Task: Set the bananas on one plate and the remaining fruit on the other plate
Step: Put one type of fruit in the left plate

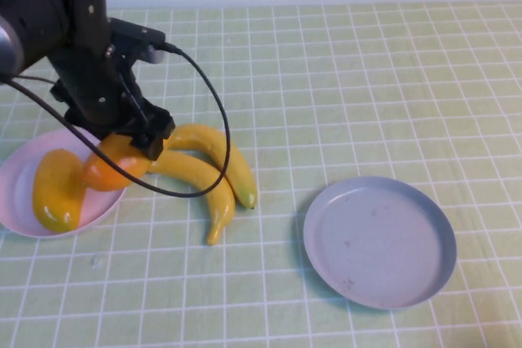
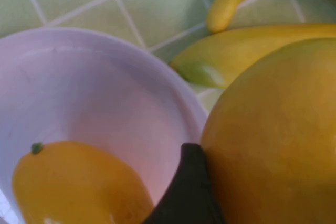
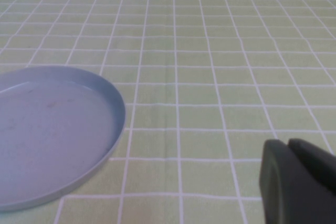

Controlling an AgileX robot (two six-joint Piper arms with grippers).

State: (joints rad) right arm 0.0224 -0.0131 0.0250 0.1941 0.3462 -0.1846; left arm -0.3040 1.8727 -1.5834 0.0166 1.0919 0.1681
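My left gripper (image 1: 140,146) is shut on one orange-yellow mango-like fruit (image 1: 112,165) and holds it over the right rim of the pale pink plate (image 1: 16,181). The fruit fills the lower right of the left wrist view (image 2: 273,129) beside one dark finger (image 2: 186,192). The second mango-like fruit (image 1: 57,189) lies in the pink plate (image 2: 79,87). Two yellow bananas (image 1: 222,162) (image 1: 200,181) lie together on the mat just right of that plate. The grey-blue plate (image 1: 379,242) sits bare at the front right. My right gripper (image 3: 299,182) is shut and empty, low beside the grey-blue plate (image 3: 52,129); it is out of the high view.
The table is covered by a green checked mat (image 1: 367,79). The left arm's black cable (image 1: 214,103) loops over the bananas. A white wall edge runs along the back.
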